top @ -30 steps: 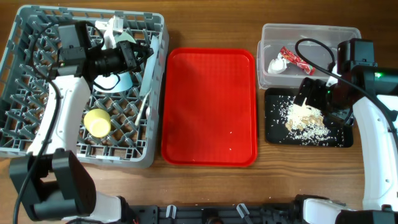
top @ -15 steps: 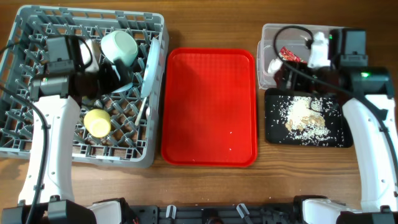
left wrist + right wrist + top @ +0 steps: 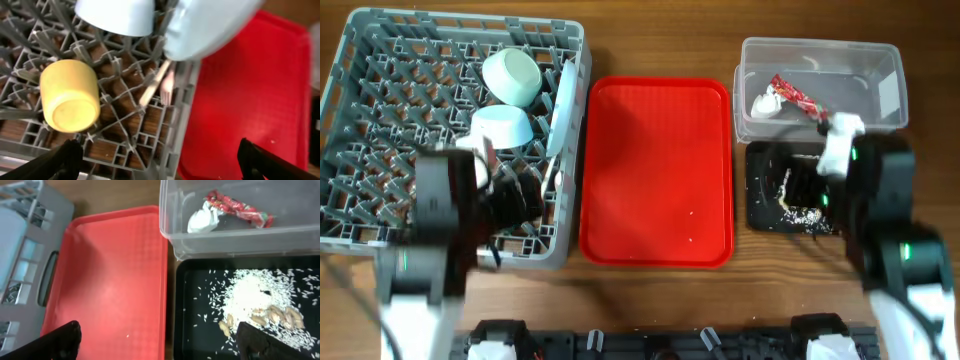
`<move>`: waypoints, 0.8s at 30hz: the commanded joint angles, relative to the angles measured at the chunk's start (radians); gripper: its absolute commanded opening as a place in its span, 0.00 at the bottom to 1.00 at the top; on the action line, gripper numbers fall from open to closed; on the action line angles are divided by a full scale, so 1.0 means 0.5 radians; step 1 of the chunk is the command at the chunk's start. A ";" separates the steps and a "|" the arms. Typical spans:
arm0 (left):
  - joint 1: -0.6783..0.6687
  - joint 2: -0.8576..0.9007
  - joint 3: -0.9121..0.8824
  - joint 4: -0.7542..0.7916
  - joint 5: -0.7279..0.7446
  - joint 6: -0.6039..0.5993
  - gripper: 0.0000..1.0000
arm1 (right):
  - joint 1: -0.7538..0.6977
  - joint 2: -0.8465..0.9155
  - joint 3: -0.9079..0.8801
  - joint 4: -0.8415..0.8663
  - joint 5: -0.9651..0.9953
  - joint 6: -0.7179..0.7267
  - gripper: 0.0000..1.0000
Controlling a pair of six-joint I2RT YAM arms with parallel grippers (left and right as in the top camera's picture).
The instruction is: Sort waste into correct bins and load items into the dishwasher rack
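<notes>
The grey dishwasher rack [image 3: 380,90] holds a mint-green bowl [image 3: 512,75], a pale blue bowl [image 3: 502,127] and an upright pale blue plate [image 3: 563,105]. In the left wrist view a yellow cup [image 3: 70,95] lies upside down in the rack beside a white fork [image 3: 167,87]. My left gripper [image 3: 160,162] hangs open above the rack's front right corner, holding nothing. The clear tub [image 3: 170,220] contains the red wrapper [image 3: 237,207] and the white tissue [image 3: 204,219]. Rice-like scraps [image 3: 255,297] lie in the black tray [image 3: 187,310]. My right gripper [image 3: 162,342] is open over the gap between the black tray and the red tray.
A large red serving tray [image 3: 657,170] lies between the rack and the bins, with a few stray grains on it. The clear tub stands behind the black tray at the right. Both arms are near the table's front edge.
The left gripper opened and drew back toward the front. The right arm moved a little to the left and rose slightly.
</notes>
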 commanded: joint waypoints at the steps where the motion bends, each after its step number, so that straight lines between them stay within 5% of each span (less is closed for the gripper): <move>1: -0.063 -0.458 -0.207 0.054 -0.020 0.040 1.00 | -0.003 -0.369 -0.113 -0.111 0.161 0.021 1.00; 16: -0.063 -0.642 -0.207 0.052 -0.020 0.041 1.00 | -0.003 -0.532 -0.122 -0.203 0.235 -0.086 1.00; 24: -0.063 -0.642 -0.207 0.052 -0.020 0.041 1.00 | -0.001 -1.581 -1.201 1.186 0.157 -0.136 1.00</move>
